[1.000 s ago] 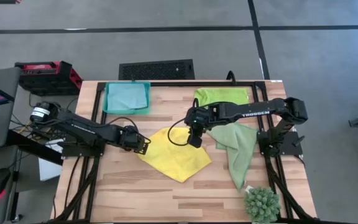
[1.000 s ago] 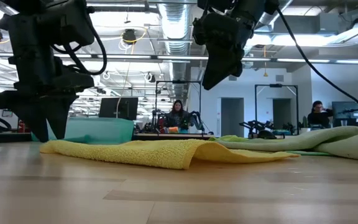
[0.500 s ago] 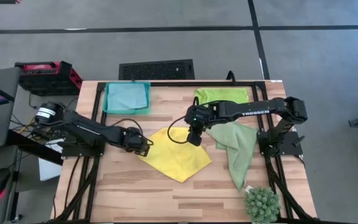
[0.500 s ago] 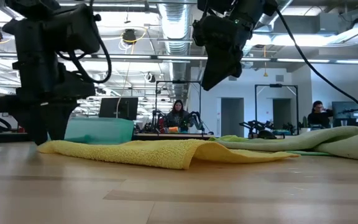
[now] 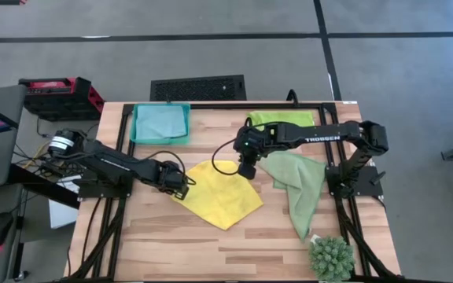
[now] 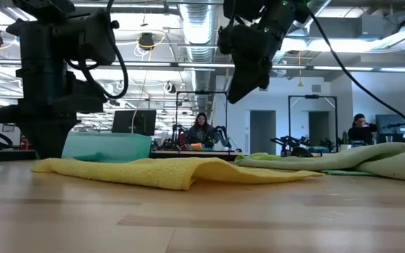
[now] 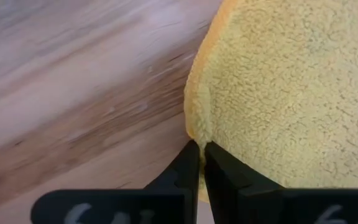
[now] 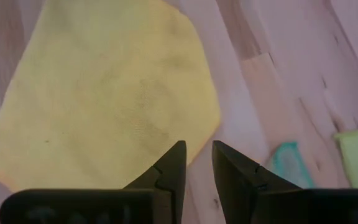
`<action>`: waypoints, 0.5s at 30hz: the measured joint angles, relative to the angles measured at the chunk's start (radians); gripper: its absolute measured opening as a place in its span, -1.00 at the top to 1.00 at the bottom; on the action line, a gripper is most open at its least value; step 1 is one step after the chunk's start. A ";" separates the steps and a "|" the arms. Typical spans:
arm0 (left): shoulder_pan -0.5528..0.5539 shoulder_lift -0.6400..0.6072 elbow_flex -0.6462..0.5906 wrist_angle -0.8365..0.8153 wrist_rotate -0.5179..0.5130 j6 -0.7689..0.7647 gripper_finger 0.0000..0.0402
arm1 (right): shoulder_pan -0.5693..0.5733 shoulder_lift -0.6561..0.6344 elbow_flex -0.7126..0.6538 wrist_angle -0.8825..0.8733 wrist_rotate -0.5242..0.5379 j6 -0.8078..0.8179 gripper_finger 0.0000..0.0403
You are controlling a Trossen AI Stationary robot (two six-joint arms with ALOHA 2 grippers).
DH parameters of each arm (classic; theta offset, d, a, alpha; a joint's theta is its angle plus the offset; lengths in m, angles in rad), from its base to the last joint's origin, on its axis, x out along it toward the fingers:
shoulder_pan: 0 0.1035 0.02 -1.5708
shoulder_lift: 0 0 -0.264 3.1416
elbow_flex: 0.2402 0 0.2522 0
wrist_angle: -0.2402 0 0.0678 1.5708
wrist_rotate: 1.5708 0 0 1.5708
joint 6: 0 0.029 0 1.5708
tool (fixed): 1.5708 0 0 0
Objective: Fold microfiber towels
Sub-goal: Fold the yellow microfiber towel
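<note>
From above, we see the yellow towel (image 5: 217,200) spread as a diamond near the middle of the table (image 5: 234,248), with the left gripper (image 5: 182,186) at its left corner and the right gripper (image 5: 248,170) poised over its far right edge; the sage green towel (image 5: 299,182) lies crumpled to the right, the lime green towel (image 5: 280,119) at the far right, and the light blue towel (image 5: 160,123) at the far left. Our worry here is that the two arms have unequal purchase, so a lift could drag the cloth askew instead of folding it. At table height, the left gripper (image 6: 46,144) sits down at the yellow towel's (image 6: 160,171) end while the right gripper (image 6: 239,86) hangs well above the cloth, touching nothing; if the left pulls alone, the cloth may slide or bunch. In the left wrist view, the fingers (image 7: 188,174) are clenched on the very hem of the yellow towel (image 7: 291,87), and we judge so thin a bite could slip free under tension. In the right wrist view, the fingers (image 8: 174,165) stand slightly apart and empty above the yellow towel (image 8: 110,93); coming down there, they could pinch mid-edge and not a corner, leaving a crooked fold.
</note>
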 joint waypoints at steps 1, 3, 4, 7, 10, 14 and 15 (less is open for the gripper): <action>0.000 0.001 0.005 -0.005 -0.004 0.020 0.96 | -0.005 0.000 0.000 0.006 -0.002 -0.017 0.49; 0.000 0.003 0.021 -0.014 -0.020 0.067 0.98 | -0.009 0.000 0.000 0.017 -0.003 -0.026 0.49; 0.000 0.003 0.034 -0.013 -0.032 0.091 0.99 | -0.009 0.000 0.000 0.026 -0.003 -0.026 0.49; -0.001 0.002 0.082 -0.015 -0.087 0.194 0.99 | -0.009 0.000 0.000 0.041 -0.003 -0.057 0.49; -0.001 0.002 0.138 -0.017 -0.132 0.349 0.99 | -0.005 0.000 0.000 0.055 -0.003 -0.103 0.49; -0.001 0.002 0.227 -0.017 -0.157 0.611 1.00 | 0.005 0.004 0.000 0.054 -0.006 -0.161 0.45; -0.001 0.002 0.250 -0.019 -0.159 0.671 1.00 | 0.007 0.004 0.000 0.054 -0.008 -0.176 0.44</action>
